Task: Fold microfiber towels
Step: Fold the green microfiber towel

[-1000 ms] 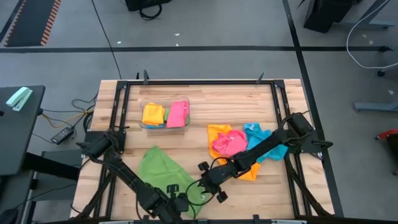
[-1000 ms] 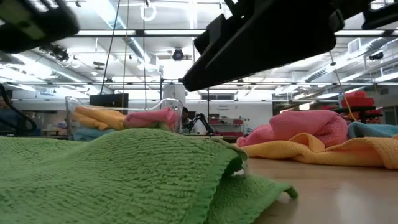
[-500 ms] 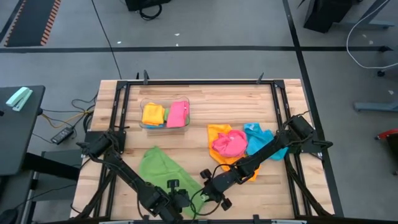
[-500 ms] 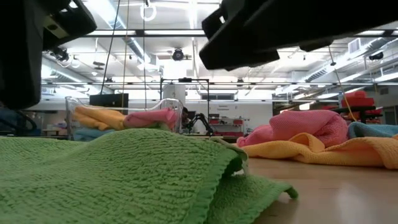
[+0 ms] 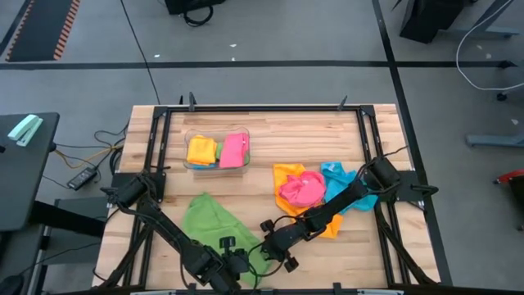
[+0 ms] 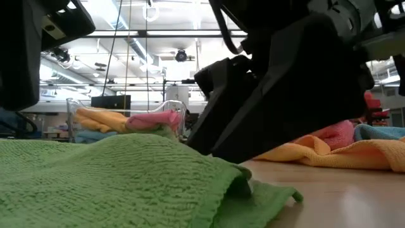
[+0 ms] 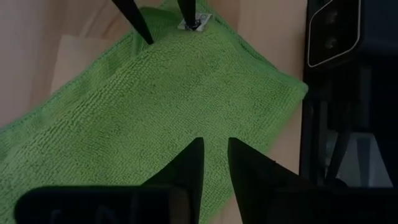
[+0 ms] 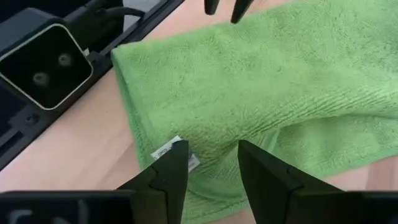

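Note:
A green microfiber towel (image 5: 211,221) lies on the wooden table near its front edge. Its near right part is folded over onto a lower layer (image 8: 323,149), and a white label (image 8: 171,151) sits at that corner. My right gripper (image 8: 213,158) is open and low over this labelled corner, slanting down from the right. My left gripper (image 7: 215,152) hovers over the towel's near part with a narrow gap between its fingers and nothing in it. The two grippers point toward each other across the towel (image 7: 155,106). My right gripper's open fingertips (image 7: 135,22) stand at the towel's folded corner beside the white label (image 7: 198,22). I cannot tell whether they touch the cloth. My left gripper touches nothing.
A clear bin (image 5: 243,164) at the far left holds folded yellow and pink towels. A loose heap of orange, pink and blue towels (image 5: 311,192) lies to the right. Black frame rails run round the table, with a camera block (image 8: 43,62) at the near edge.
My right gripper has come down toward the green towel's labelled corner and stayed open. In the low view it has dropped from the top of the picture to just above the cloth. The towel has not moved.

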Available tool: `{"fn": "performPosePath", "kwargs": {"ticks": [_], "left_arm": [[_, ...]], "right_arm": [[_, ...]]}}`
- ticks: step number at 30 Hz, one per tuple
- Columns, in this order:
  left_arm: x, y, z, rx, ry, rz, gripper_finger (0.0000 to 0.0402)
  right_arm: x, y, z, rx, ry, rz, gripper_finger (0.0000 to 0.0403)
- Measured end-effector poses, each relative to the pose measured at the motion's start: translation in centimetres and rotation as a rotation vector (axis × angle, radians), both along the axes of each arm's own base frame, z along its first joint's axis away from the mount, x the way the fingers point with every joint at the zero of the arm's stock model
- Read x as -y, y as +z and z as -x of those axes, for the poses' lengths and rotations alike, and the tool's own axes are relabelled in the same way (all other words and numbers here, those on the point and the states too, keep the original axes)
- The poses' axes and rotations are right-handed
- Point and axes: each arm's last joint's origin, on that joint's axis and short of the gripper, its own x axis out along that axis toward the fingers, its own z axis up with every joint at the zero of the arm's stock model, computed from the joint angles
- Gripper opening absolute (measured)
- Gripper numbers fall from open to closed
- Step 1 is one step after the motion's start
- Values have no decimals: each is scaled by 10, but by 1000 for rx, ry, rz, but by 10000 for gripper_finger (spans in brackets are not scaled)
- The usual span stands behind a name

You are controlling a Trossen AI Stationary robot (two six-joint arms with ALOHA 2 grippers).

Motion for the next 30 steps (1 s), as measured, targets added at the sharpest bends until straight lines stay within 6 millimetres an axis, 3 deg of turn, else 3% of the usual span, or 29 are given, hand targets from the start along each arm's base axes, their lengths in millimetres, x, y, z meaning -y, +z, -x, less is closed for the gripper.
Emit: {"fn": "performPosePath", "kwargs": {"ticks": [8, 13, 22, 30], "left_arm": [[1, 0, 1, 0, -2, 1, 87], [3, 0, 3, 0, -6, 2, 81], [5, -1, 5, 0, -27, -6, 80], [4, -1, 4, 1, -27, -8, 80]], "right_arm": [[4, -4, 3, -68, -13, 31, 96], [5, -5, 5, -92, -18, 45, 84], [8, 18, 12, -100, -15, 79, 119], [6, 17, 16, -79, 20, 177, 155]]}}
